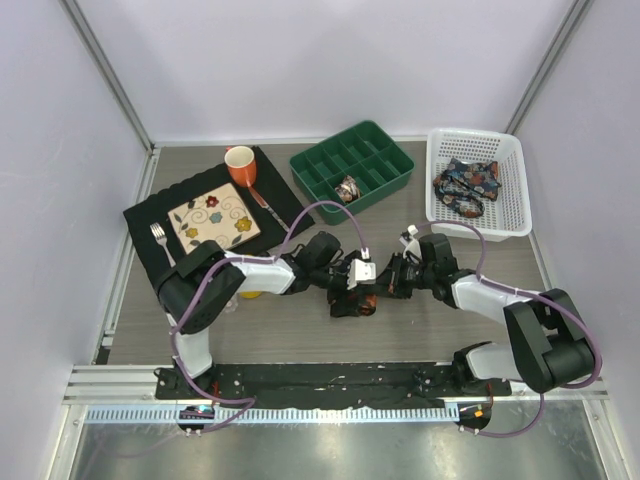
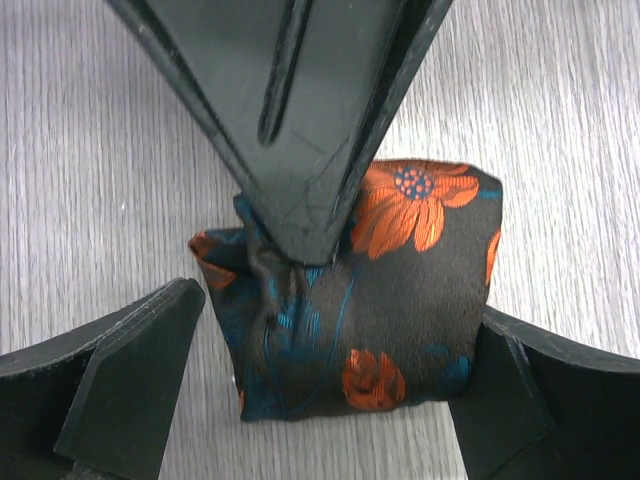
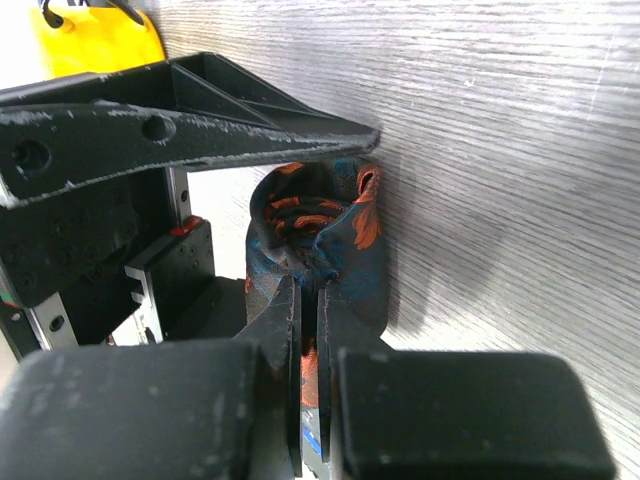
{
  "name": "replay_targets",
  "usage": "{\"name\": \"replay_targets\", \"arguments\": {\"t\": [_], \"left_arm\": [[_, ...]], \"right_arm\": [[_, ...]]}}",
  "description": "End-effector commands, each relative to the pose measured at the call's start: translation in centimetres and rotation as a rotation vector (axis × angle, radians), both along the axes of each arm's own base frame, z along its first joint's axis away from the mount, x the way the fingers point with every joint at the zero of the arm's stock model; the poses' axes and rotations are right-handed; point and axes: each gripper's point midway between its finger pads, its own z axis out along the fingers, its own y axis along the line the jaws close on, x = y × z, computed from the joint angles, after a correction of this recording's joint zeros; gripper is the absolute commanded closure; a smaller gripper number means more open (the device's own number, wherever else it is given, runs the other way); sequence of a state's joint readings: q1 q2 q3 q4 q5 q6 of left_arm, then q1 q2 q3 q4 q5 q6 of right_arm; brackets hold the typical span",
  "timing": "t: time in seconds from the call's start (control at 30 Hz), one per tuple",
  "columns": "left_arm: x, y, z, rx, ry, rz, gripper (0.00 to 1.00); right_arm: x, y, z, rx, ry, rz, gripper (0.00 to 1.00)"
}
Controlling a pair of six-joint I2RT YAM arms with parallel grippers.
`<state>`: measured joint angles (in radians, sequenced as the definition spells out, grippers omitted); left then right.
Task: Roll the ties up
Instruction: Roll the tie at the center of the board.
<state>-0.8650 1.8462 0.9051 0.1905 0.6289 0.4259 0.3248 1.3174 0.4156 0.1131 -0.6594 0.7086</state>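
- Straddling the rolled tie point(image 2: 410, 300), the left gripper point(image 2: 340, 325) has its jaws spread wide, 1 finger on each side of the bundle, and grips nothing.
- Right gripper point(image 3: 308, 288) meets it from the opposite side, jaws pressed together on a pinch of fabric at the roll's end.
- That roll, dark with orange flowers, sits on the table point(image 1: 300, 335) around the middle of its near half, between the 2 arms.
- Toward the far edge, a green divider tray point(image 1: 370, 160) carries a coiled tie point(image 1: 347, 188) in 1 of its compartments.
- At the far right corner, a white basket point(image 1: 470, 135) holds a heap of loose ties point(image 1: 467, 183).
- On the left side, a black placemat point(image 1: 145, 215) bears a flowered plate point(image 1: 213, 220), a fork point(image 1: 160, 243) and an orange mug point(image 1: 240, 165).
- A yellow object point(image 3: 100, 35) lies just beside the left arm; what it is I cannot tell.
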Motion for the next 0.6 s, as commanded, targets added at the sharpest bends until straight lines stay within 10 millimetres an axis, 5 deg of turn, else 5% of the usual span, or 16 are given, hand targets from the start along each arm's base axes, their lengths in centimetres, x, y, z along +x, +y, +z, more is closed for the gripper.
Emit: {"name": "replay_targets", "arguments": {"t": [0.0, 0.57], "left_arm": [[-0.7, 0.6, -2.8, 0.079, 0.061, 0.023, 0.00], [-1.3, 0.9, -3.5, 0.099, 0.095, 0.049, 0.00]], "right_arm": [[0.3, 0.2, 0.9, -0.015, -0.028, 0.021, 0.99], [1.7, 0.9, 4.0, 0.020, -0.090, 0.021, 0.99]]}}
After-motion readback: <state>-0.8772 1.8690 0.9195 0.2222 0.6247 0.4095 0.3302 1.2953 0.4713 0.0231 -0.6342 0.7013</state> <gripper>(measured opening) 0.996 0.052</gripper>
